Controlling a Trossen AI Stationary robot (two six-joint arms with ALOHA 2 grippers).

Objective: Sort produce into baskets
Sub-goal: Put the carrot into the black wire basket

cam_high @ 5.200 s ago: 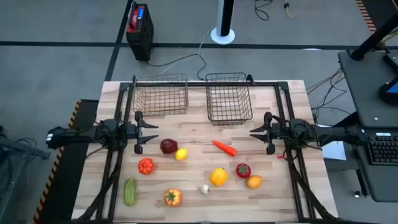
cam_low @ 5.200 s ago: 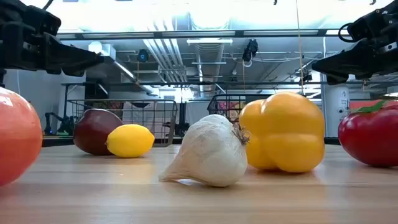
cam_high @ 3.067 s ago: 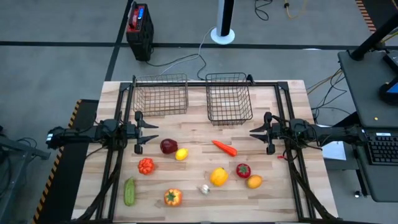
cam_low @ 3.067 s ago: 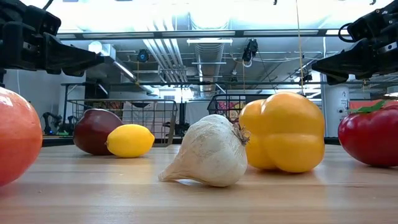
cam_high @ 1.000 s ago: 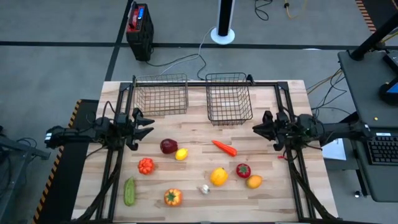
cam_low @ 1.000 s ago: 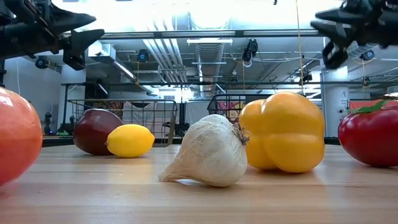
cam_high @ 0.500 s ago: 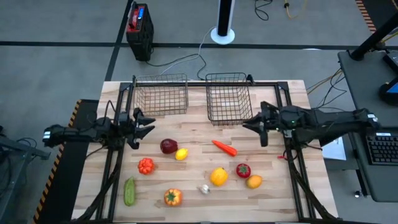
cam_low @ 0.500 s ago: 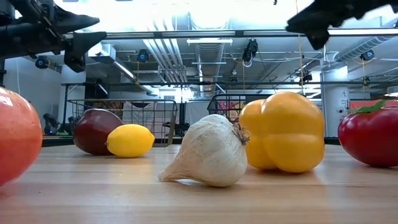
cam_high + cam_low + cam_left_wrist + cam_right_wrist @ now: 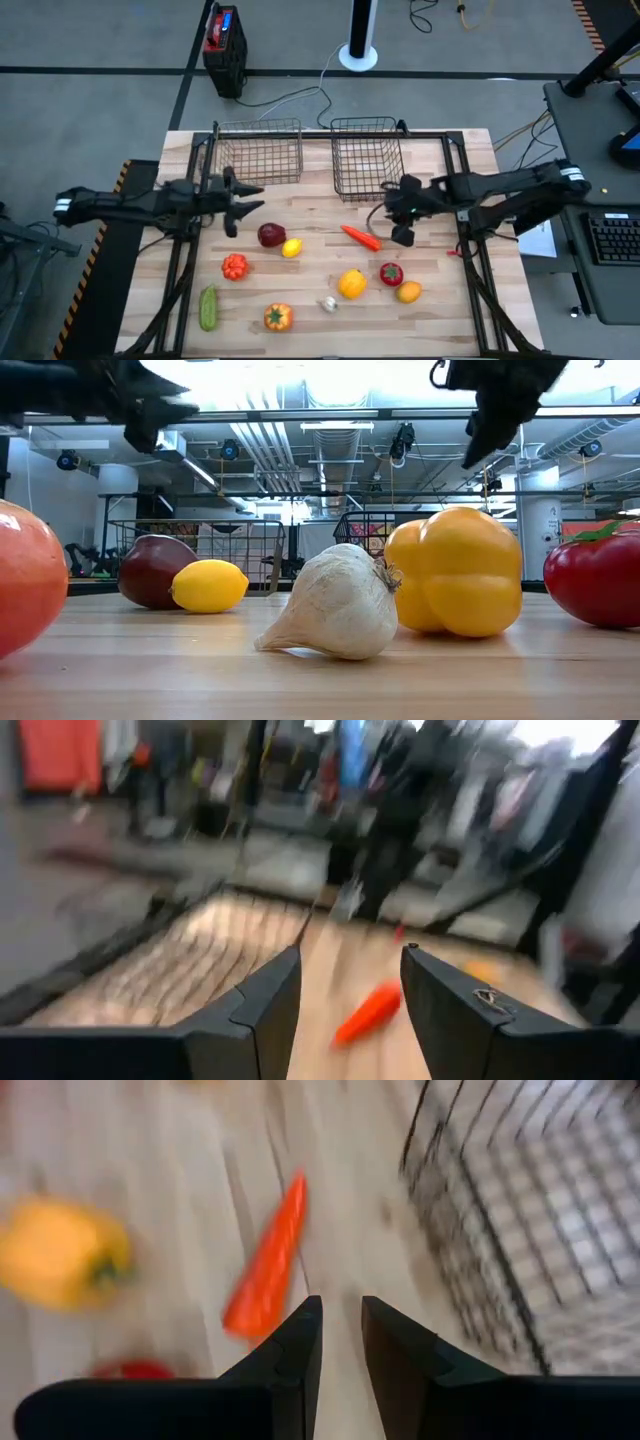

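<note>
The produce lies loose on the wooden table: an orange carrot [image 9: 361,238], a dark red apple [image 9: 271,234], a lemon [image 9: 292,248], two red tomatoes [image 9: 234,266] [image 9: 391,273], a yellow pepper [image 9: 351,284], an orange [image 9: 408,292], white garlic [image 9: 328,304], an orange pepper [image 9: 278,317] and a green cucumber [image 9: 208,307]. Two wire baskets [image 9: 260,153] [image 9: 369,158] stand at the far edge. My left gripper [image 9: 247,200] is open and empty, left of and beyond the apple. My right gripper [image 9: 396,214] is open and empty, above the table just right of the carrot [image 9: 265,1270].
Dark frame rails run along the table's left [image 9: 190,250] and right [image 9: 468,260] sides and along the far edge behind the baskets. Bare wood lies between the baskets and the produce. A desk with a keyboard [image 9: 610,240] stands beyond the table's right edge.
My right gripper has gone toward the table's left edge, from near the right rail to just beside the carrot, and has tipped downward. My left gripper has gone toward the table's right edge, nearer the apple. No produce has moved.
</note>
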